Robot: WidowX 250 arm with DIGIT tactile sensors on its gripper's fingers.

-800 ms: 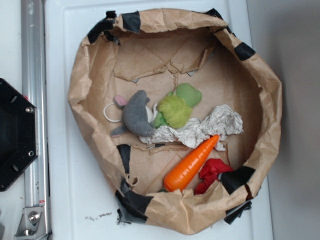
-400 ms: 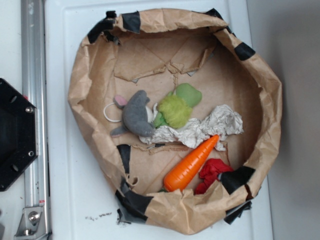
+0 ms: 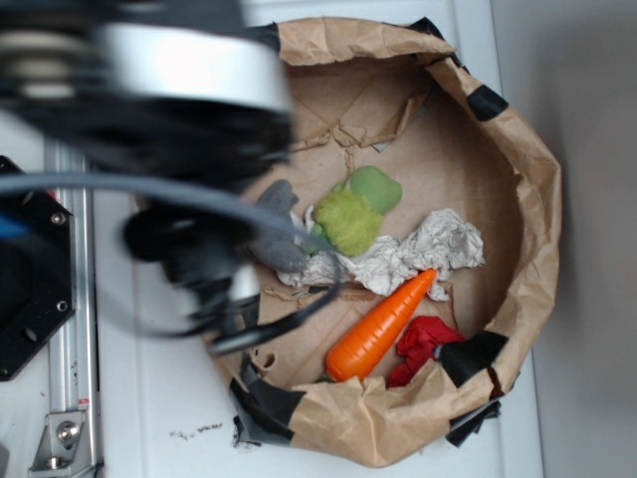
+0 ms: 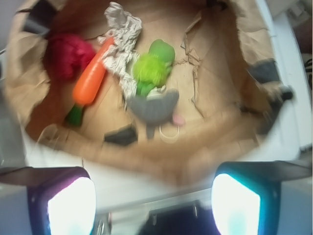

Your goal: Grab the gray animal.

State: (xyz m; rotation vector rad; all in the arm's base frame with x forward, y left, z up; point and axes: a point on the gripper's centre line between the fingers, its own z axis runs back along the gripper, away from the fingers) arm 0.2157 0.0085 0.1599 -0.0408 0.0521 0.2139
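Since the earlier frame the arm [image 3: 189, 149] had been swung into the exterior view, where it was seen as a dark blur over the left of the paper bowl [image 3: 542, 189]; the contents lay as before. The gripper [image 4: 154, 196] was held above the near rim of the bowl, its two fingers [image 4: 68, 203] set wide apart with nothing between them. The mouse [image 4: 152, 105] was seen in the wrist view on the bowl's floor, touching the green plush [image 4: 149, 71], with its white looped tail [image 4: 169, 133] toward the gripper. In the exterior view it was largely hidden by the arm. Beside the plush lay a paper wad [image 3: 418, 249], then a carrot [image 3: 383, 324] and a red cloth [image 3: 423, 344].
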